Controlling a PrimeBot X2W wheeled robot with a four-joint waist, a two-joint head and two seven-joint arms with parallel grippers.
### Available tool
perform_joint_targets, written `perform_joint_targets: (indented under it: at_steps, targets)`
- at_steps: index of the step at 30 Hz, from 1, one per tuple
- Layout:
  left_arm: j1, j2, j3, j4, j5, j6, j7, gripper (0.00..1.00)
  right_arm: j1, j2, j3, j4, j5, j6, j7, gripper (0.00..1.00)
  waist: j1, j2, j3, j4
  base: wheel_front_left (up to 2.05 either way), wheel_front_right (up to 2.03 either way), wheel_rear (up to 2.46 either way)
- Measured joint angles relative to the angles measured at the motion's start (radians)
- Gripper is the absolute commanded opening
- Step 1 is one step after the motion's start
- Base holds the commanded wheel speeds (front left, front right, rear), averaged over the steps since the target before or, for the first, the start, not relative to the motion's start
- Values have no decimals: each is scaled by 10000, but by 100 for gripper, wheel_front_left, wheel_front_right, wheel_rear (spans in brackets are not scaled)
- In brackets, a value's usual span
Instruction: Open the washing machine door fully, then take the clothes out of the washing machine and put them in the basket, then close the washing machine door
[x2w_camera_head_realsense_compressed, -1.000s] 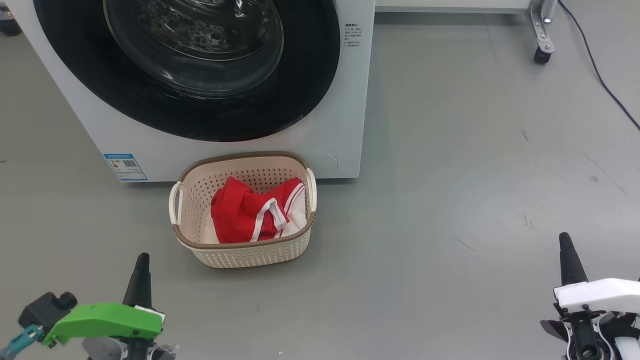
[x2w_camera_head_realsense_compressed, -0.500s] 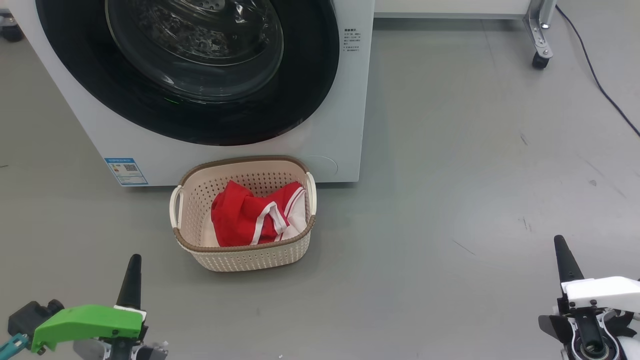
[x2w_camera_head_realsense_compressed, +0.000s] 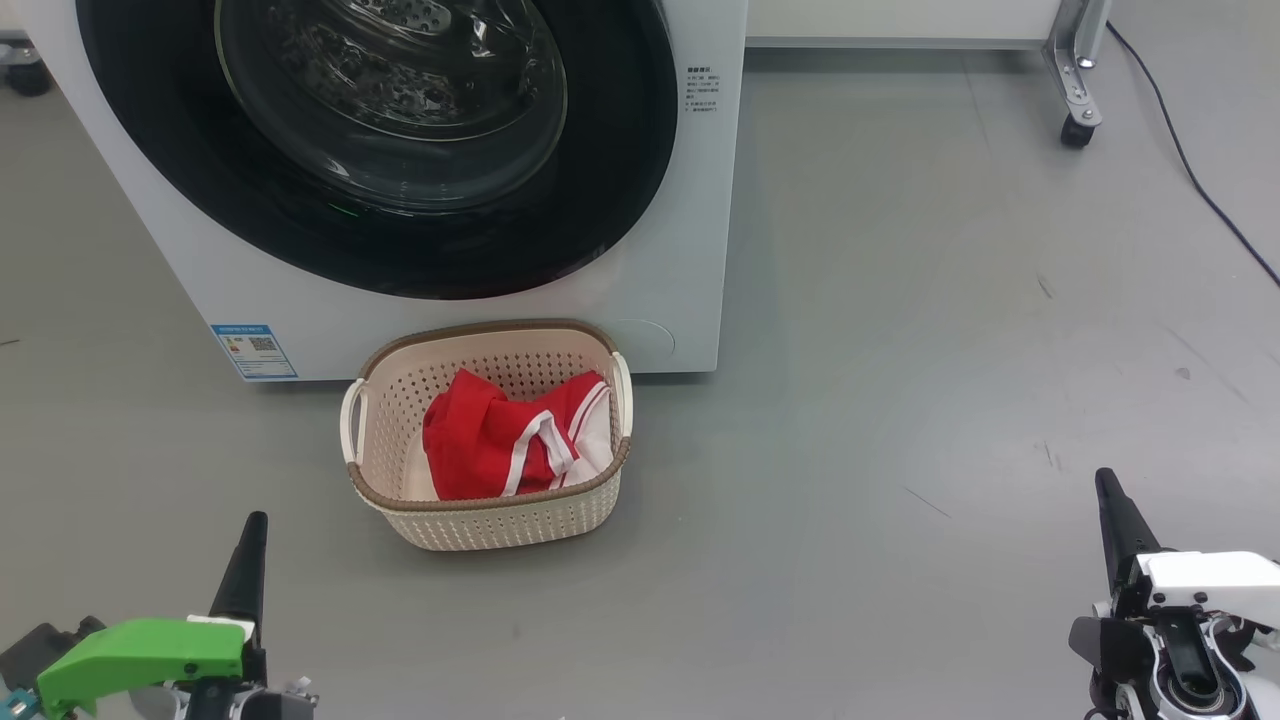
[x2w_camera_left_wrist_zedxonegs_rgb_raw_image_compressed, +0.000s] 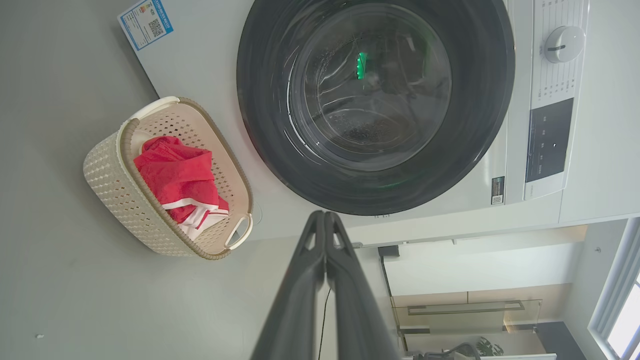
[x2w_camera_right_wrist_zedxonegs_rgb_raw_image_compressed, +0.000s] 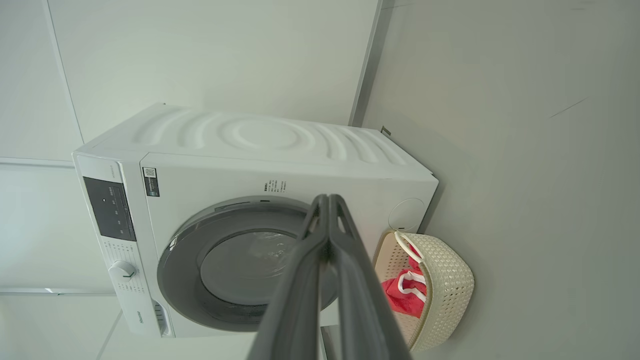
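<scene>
The left claw (x2w_camera_head_realsense_compressed: 250, 535) is low at the near left. Its two dark fingers are pressed together at the tips, with a gap between them farther back, and it holds nothing. The right claw (x2w_camera_head_realsense_compressed: 1110, 495) is at the near right. It is also fully closed and empty. Both claws hang over the grey floor (x2w_camera_head_realsense_compressed: 900, 350), well apart from each other, with the fingers pointing forward.

The basket (x2w_camera_head_realsense_compressed: 500, 525) stands on the floor ahead of the left claw and a little to the right of it, near but not touching. From the right claw it is far to the left and somewhat ahead. The red and white clothes (x2w_camera_head_realsense_compressed: 485, 445) lie crumpled inside the basket, below its brown rim.

Beyond the basket, farther from both claws, is the washing machine (x2w_camera_head_realsense_compressed: 685, 250). I cannot tell if the basket touches its front. The door (x2w_camera_head_realsense_compressed: 620, 150), with its wide black rim, lies flat against the machine and is closed. In the left wrist view it is directly past the joined fingertips.
</scene>
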Motion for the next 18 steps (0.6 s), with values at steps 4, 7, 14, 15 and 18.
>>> perform_joint_targets:
  at_steps: [4,7,14,15,18]
  targets:
    - [-5,2,157,46,-520,-27,102,0,-127,38,-46,77,489,13,102,0,0,0,-35,-3,0,0,0]
    - [-10,2,242,73,-771,-92,196,0,-137,58,-84,128,859,82,221,0,0,0,-60,-5,0,0,0]
    - [-15,0,257,86,-1003,-94,219,0,-138,61,-104,153,940,82,232,0,0,0,-61,-6,0,0,0]
    - [-15,0,257,86,-1003,-92,219,0,-138,61,-105,153,940,82,232,0,0,0,-61,-6,0,0,0]
    - [-17,0,259,90,-1003,-94,219,0,-138,61,-109,153,940,82,232,0,0,0,-61,-6,0,0,0]
